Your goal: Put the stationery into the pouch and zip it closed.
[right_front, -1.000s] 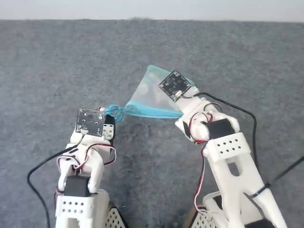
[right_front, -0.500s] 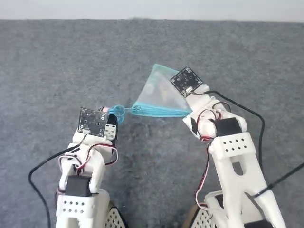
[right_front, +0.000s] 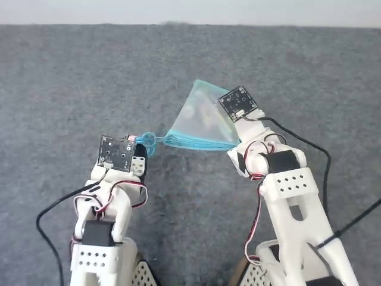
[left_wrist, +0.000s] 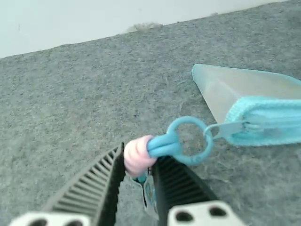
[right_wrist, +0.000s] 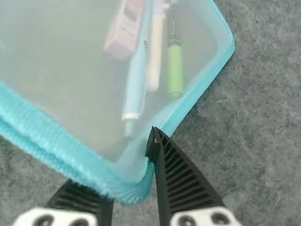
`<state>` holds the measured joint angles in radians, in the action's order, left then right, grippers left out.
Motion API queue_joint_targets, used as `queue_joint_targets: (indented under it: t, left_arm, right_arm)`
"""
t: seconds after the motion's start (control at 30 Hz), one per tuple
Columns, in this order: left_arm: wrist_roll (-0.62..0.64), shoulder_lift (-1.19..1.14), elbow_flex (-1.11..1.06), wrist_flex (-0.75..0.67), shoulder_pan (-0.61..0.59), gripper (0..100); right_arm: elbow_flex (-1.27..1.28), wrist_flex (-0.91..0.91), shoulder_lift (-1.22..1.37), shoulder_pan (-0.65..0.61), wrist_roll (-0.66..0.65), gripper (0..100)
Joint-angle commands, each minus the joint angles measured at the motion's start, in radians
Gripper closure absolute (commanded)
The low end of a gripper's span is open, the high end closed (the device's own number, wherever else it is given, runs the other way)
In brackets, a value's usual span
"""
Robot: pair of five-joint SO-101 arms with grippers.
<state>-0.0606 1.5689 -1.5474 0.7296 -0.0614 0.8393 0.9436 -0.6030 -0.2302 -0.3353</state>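
Grey felt-covered desk (right_front: 65, 77) underneath, and on it the pouch (right_front: 196, 122) sits mid-desk, its turquoise zip edge stretched in a line between the two arms. The far corner looks to be resting on the desk.

Over on the right, the right end effector (right_wrist: 127, 165) is clamped narrow on the pouch's corner at the zip end, one finger above the plastic and one below. On the left, the left end effector (left_wrist: 138, 157) is pinched tight on the pink bead (left_wrist: 136, 155) of the pull cord, with the blue ring (left_wrist: 188, 140) leading to the slider (left_wrist: 230, 128).

Inside, through the frosted wall: a blue pen (right_wrist: 136, 80), a green pen (right_wrist: 174, 66), a cream one (right_wrist: 155, 52) and a pink item (right_wrist: 123, 28). All stowed, and the zip looks run to its end.

Handling call: the pouch is light, floppy and slick, so the stitched fabric edge is the sound place to hold. The cord is soft, and the bead gives the fingers something firm to bite on.
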Motion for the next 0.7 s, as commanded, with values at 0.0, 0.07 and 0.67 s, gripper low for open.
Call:
queue_joint_targets:
  t: [0.0,0.07,0.67]
  left_arm:
    - [0.003,0.018,0.019,-0.04,-0.028,99]
    - [0.003,0.018,0.019,-0.04,-0.028,99]
    - [0.0,0.018,0.002,-0.04,0.068,98]
  right_arm:
    - [0.011,-0.007,0.016,0.039,0.057,99.2]
    - [0.011,-0.007,0.016,0.039,0.084,99.2]
    - [0.011,-0.008,0.015,0.065,0.118,95.4]
